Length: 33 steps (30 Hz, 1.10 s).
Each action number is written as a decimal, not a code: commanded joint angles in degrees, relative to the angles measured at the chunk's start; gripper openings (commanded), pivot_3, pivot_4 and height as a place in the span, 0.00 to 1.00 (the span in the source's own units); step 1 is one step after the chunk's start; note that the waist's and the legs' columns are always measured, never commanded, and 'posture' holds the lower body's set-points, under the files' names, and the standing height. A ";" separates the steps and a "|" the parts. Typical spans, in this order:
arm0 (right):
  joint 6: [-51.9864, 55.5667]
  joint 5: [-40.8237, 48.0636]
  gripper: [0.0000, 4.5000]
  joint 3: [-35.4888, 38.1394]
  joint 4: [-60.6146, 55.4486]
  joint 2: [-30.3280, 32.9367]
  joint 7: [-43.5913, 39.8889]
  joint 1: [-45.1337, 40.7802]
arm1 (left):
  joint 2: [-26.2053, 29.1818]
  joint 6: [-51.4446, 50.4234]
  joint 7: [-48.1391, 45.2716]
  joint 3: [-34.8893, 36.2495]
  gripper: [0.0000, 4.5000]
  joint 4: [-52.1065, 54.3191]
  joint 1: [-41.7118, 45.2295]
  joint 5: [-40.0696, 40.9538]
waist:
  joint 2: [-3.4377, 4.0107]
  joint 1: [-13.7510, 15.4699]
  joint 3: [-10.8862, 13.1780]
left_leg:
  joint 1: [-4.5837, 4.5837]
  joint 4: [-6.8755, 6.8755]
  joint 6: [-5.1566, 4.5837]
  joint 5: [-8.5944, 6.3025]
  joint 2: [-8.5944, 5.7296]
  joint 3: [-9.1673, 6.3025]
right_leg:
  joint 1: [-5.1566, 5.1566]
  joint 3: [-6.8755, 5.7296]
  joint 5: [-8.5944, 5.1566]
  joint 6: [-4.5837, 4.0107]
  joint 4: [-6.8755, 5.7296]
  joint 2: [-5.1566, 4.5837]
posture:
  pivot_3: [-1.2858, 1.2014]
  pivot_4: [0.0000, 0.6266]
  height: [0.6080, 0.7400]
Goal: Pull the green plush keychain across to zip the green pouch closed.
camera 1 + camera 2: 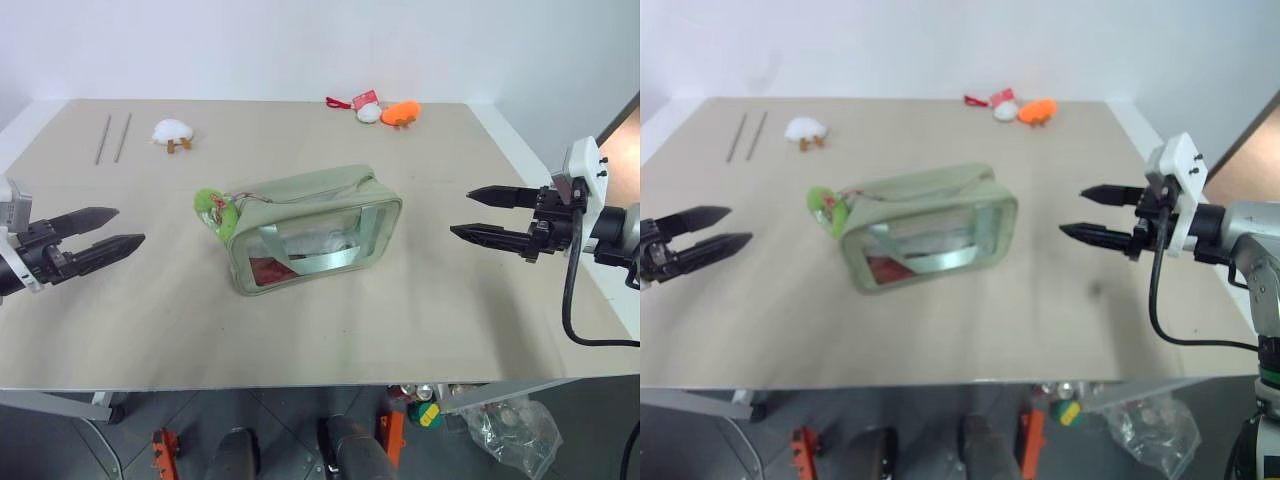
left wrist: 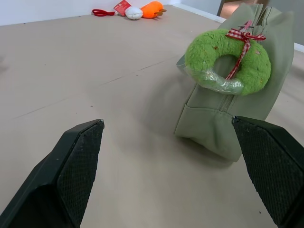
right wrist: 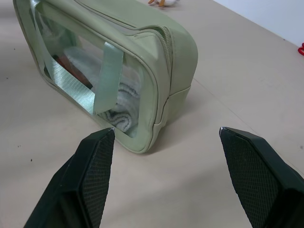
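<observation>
Left eye view: we see left pincer and right pincer spread wide, empty, flanking green pouch with green plush keychain on tabletop.

Both grippers carry two tapered black fingers with cross-hatched pads. The right gripper joins a white wrist block. A black cable loops beneath it.

Colours on the beige worktop

The boxy fabric pouch is pale sage green with a see-through front and green straps, red and white showing inside. The fuzzy ring keychain is bright lime green with a red-and-white checked ribbon. Far back lie a white plush toy and an orange plush toy. Each claw has black fingers.
</observation>
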State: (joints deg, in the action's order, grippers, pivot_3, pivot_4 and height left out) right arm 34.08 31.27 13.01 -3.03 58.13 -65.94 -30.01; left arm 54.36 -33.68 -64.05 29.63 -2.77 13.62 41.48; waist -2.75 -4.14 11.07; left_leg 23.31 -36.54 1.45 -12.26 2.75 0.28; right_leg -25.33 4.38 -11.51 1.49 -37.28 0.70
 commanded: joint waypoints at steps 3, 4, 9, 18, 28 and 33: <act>-3.11 -1.90 0.81 -3.11 -1.16 0.22 -1.09 -5.18 | 0.07 -2.19 2.21 2.85 0.99 1.76 5.50 4.92 | 0.02 -0.02 0.01 | -0.01 -0.02 0.00 0.00 0.00 0.00 | 0.00 0.00 0.01 0.00 -0.03 0.01 | 0.52 0.24 1.00; -3.20 -2.35 0.81 -4.29 -0.90 -0.21 -0.93 -7.19 | -0.05 -2.87 2.75 3.00 0.99 2.29 7.16 6.17 | 0.02 -0.03 0.01 | 0.01 -0.05 0.00 0.00 0.01 0.00 | -0.02 -0.01 0.04 -0.04 -0.03 0.01 | 0.52 0.24 1.00; -0.40 -1.73 0.81 -9.48 0.48 -4.78 -0.57 -20.76 | 0.32 -4.09 2.52 -1.27 0.99 6.86 12.72 7.85 | 0.05 -0.30 0.03 | -0.03 -0.09 0.01 0.02 0.01 0.07 | -0.01 0.03 0.17 0.04 -0.03 0.01 | 0.52 0.24 1.00; -5.94 -9.72 0.81 -26.81 2.14 -13.12 -11.09 -35.51 | -0.65 -3.75 0.64 -9.88 0.99 11.66 19.72 7.41 | 0.06 -0.13 0.03 | 0.10 -0.01 0.00 -0.01 0.00 -0.07 | -0.07 -0.02 0.01 0.02 -0.05 0.04 | 0.52 0.24 1.00; -19.39 -20.93 0.81 -34.78 13.17 -20.37 -16.65 -39.16 | -2.39 -5.60 0.75 -12.30 0.99 20.05 17.53 10.31 | 0.05 -0.03 0.03 | 0.14 -0.10 0.00 -0.02 -0.01 -0.13 | -0.06 -0.08 0.02 0.00 -0.10 0.01 | 0.52 0.24 1.00; -22.88 -23.61 0.81 -35.01 15.80 -22.71 -17.72 -40.27 | -2.58 -5.70 1.43 -12.32 0.99 20.50 17.40 10.99 | 0.05 -0.04 0.03 | 0.05 -0.12 0.03 0.01 0.00 -0.21 | -0.06 -0.14 -0.02 -0.07 -0.34 0.05 | 0.52 0.24 1.00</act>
State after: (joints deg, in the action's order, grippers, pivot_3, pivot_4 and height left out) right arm 12.53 8.32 -22.59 12.86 35.52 -82.96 -68.60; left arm 51.44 -39.27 -62.91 16.21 16.43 30.94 51.76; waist -2.70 -4.18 11.10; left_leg 23.35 -36.67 1.48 -12.25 2.75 0.07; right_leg -25.38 4.24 -11.55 1.40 -37.65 0.75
